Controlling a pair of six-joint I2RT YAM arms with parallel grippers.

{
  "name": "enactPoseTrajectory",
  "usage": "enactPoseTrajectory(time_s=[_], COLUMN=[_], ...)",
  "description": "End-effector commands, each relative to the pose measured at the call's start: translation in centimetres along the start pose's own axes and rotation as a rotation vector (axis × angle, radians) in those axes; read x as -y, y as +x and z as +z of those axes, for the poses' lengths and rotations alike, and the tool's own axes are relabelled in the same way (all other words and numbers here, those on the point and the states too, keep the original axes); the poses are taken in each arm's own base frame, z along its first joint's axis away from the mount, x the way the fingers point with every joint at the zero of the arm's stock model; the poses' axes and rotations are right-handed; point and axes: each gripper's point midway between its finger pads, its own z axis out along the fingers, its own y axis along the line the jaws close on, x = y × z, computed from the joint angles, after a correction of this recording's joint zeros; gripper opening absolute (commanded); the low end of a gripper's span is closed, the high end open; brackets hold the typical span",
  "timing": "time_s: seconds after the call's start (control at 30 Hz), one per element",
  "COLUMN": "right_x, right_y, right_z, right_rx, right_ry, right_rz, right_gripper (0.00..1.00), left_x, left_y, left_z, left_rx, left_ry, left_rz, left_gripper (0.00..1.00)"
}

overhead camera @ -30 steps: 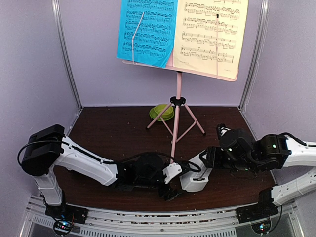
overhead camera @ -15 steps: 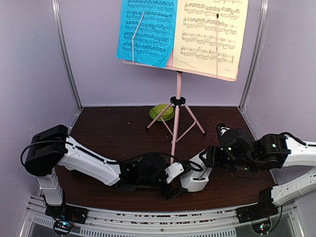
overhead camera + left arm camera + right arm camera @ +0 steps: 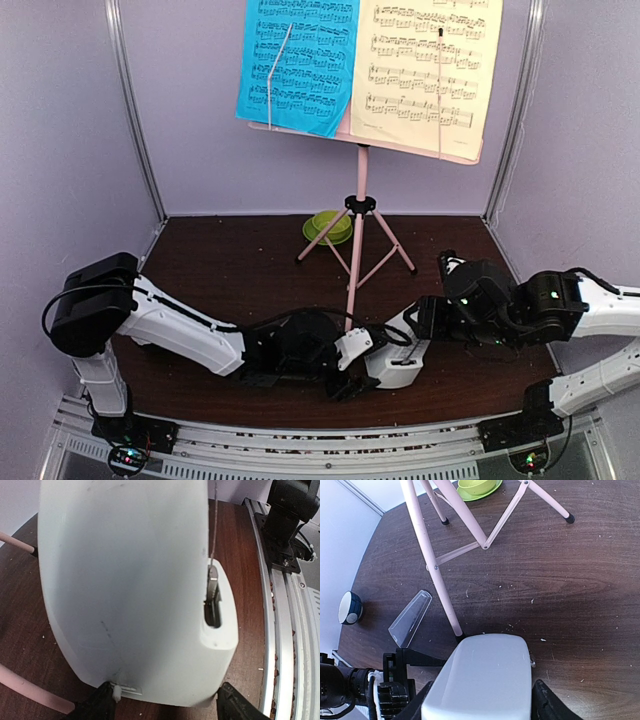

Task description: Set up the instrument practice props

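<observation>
The pink music stand (image 3: 358,215) stands at mid table and carries the blue sheet (image 3: 298,62) and the pale-yellow sheet (image 3: 425,70). The white metronome (image 3: 395,362) is at the front, by the stand's near foot (image 3: 459,636). My right gripper (image 3: 418,335) is shut on the metronome's body (image 3: 485,675), a finger on each side. My left gripper (image 3: 352,382) is open, its jaws spread on either side of the metronome's base (image 3: 150,605). The pendulum rod (image 3: 213,535) shows bare. The clear cover (image 3: 410,617) lies apart on the table, left of the stand leg.
A green cup and saucer (image 3: 328,226) sit behind the stand's legs. A small white-and-black bowl (image 3: 349,607) stands near the left wall. The metal rail (image 3: 285,630) runs along the front edge. Purple walls close in three sides.
My left gripper has closed a little at the metronome's base. The right arm and the metronome have barely moved.
</observation>
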Motion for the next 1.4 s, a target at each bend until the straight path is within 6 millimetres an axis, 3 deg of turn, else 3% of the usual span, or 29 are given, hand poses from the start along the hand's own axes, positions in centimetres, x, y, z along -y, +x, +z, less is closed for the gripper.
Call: enactPoseTrajectory(time_s=[0.0,0.17,0.3,0.5,0.57,0.7,0.77,0.83,0.93,1.0,1.07,1.2,1.37], right_x=[-2.6,-2.5,-2.4,-1.7,-1.8,-2.3,-2.5,-2.9,-3.8,-4.2,-4.7,-4.9,-1.5], right_y=[-3.0,-2.9,-2.8,-2.3,-2.2,-1.8,-1.5,-1.3,-0.8,-0.5,-0.6,-1.8,-4.1], right_z=[-1.2,-1.1,-0.8,0.5,1.1,2.4,3.0,3.2,3.6,3.7,3.2,1.1,-2.5], right_rx=[0.092,0.091,0.086,0.072,0.077,0.068,0.052,0.046,0.027,0.014,0.011,0.042,0.150], right_ry=[-0.089,-0.083,-0.063,0.058,0.093,0.143,0.176,0.182,0.145,0.118,0.088,0.001,-0.166], right_rz=[0.086,0.085,0.071,0.012,-0.012,-0.036,-0.052,-0.057,-0.042,-0.032,-0.018,0.027,0.167], right_gripper=[0.00,0.00,0.00,0.01,0.13,0.24,0.38,0.60,0.76,0.81,0.94,1.00,1.00], left_x=[0.1,-0.1,-0.6,-2.7,-3.2,-4.0,-4.1,-4.2,-4.2,-4.1,-3.9,-4.1,-4.9], left_y=[-1.4,-1.3,-1.2,-3.0,-3.4,-4.9,-5.7,-6.2,-6.6,-7.0,-7.5,-9.3,-12.8], left_z=[0.3,0.3,-0.1,-4.1,-5.3,-6.9,-7.3,-7.4,-7.4,-7.7,-7.9,-8.8,-9.9], left_rx=[0.041,0.040,0.047,0.148,0.162,0.196,0.208,0.209,0.214,0.221,0.225,0.217,0.201], left_ry=[0.000,-0.004,-0.030,-0.128,-0.160,-0.191,-0.196,-0.202,-0.197,-0.190,-0.179,-0.187,-0.215], left_rz=[-0.001,-0.007,-0.014,-0.009,0.004,0.001,0.003,-0.003,-0.020,-0.028,-0.034,-0.059,-0.203], left_gripper=[0.71,0.69,0.80,0.95,0.97,0.98,0.98,0.98,0.98,0.98,0.98,0.98,0.98])
